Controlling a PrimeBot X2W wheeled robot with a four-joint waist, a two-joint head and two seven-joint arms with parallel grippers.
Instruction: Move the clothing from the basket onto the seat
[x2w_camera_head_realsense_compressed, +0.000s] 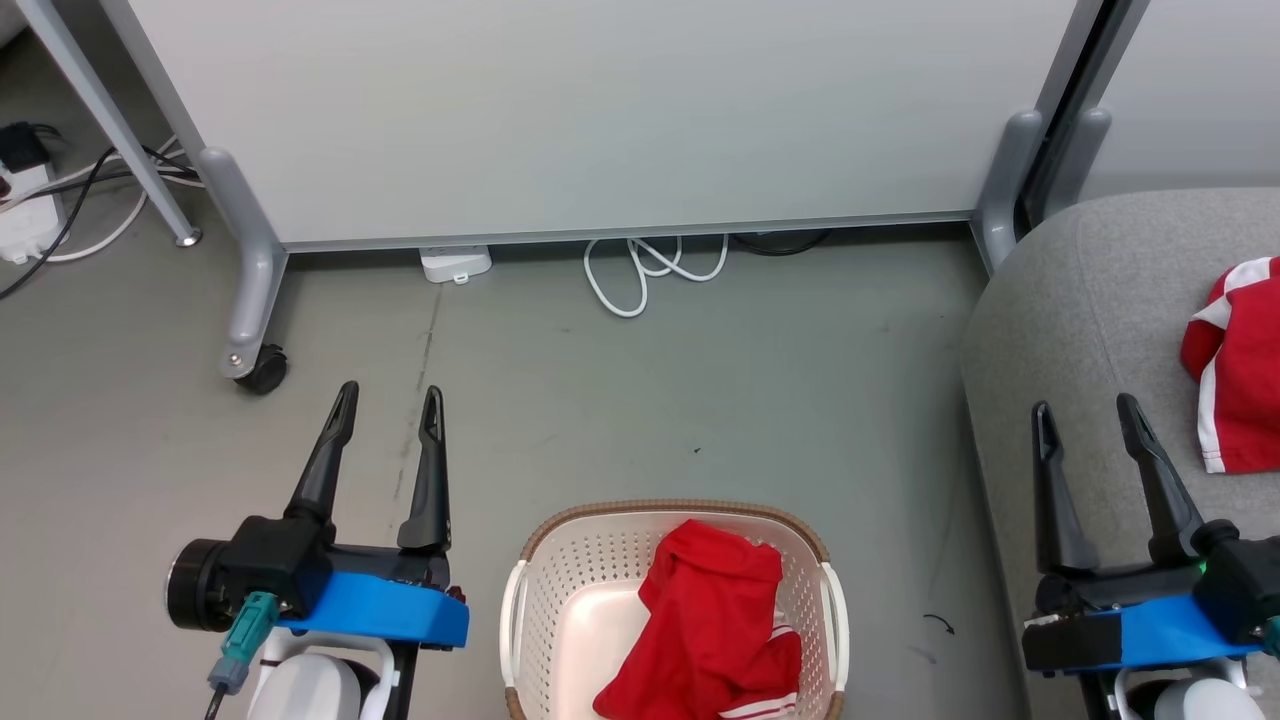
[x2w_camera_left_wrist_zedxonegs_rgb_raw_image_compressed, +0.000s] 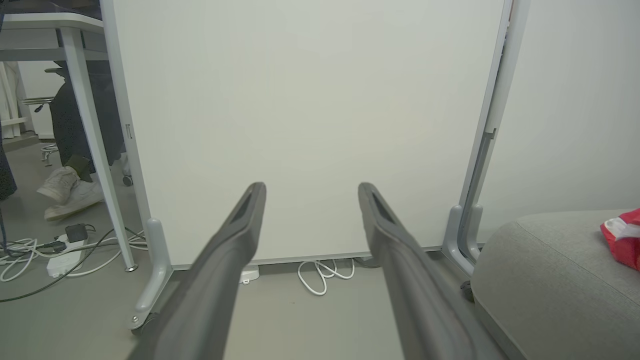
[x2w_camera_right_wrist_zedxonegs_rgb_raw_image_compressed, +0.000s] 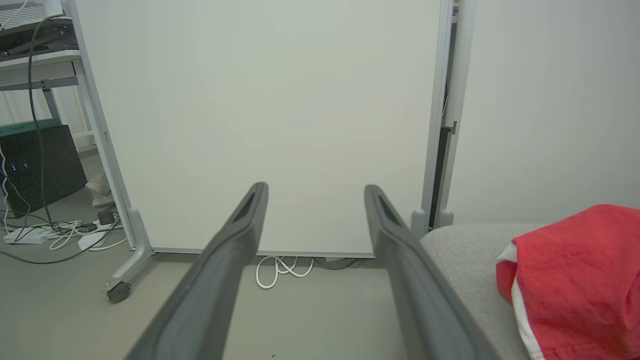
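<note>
Two red garments, one per place: the first garment (x2w_camera_head_realsense_compressed: 1235, 370) lies on the seat (x2w_camera_head_realsense_compressed: 1080, 320) to my right, and the second garment (x2w_camera_head_realsense_compressed: 715, 625) is heaped in the basket (x2w_camera_head_realsense_compressed: 570, 570) on the floor between my arms. Left gripper (x2w_camera_head_realsense_compressed: 390, 390) and right gripper (x2w_camera_head_realsense_compressed: 1082, 402) stand wide, holding nothing. I judge the second pick is in hand: a gripper must descend into the basket and pinch a raised fold.

Head camera looks down at floor (x2w_camera_head_realsense_compressed: 700, 400), wrist cameras low, facing partition (x2w_camera_left_wrist_zedxonegs_rgb_raw_image_compressed: 310, 125), all share seat (x2w_camera_head_realsense_compressed: 1090, 320)
</note>
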